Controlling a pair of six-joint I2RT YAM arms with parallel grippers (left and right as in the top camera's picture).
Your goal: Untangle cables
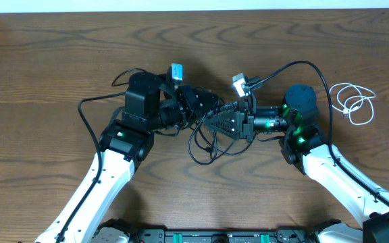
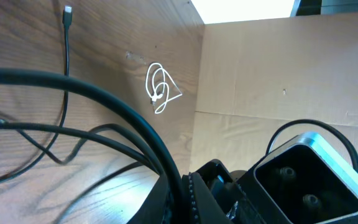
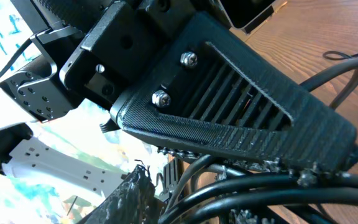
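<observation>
Where the two arms meet over the black cables (image 1: 210,144), the left pincer (image 1: 196,104) is pressed together. Whether a strand sits between its tips cannot be told, as the tips are lost against dark parts. Facing it, just beside, the right pincer (image 1: 223,123) hangs directly above the tangle. Its state: cannot tell. The right wrist view is filled by one ribbed black finger (image 3: 241,106), with several black strands bunched right under it, touching or nearly so. The opposite finger is not made out clearly.

The black cables hang as a loose knot of loops above the bench (image 1: 59,61), spilling out from under both pincers toward the arm bases. In the left wrist view, one thin black strand runs away from the tangle and ends in a small plug (image 2: 68,10).

The white cable (image 1: 354,102) is coiled by itself, well apart from the tangle, beyond the right arm, and touches no black strand.
</observation>
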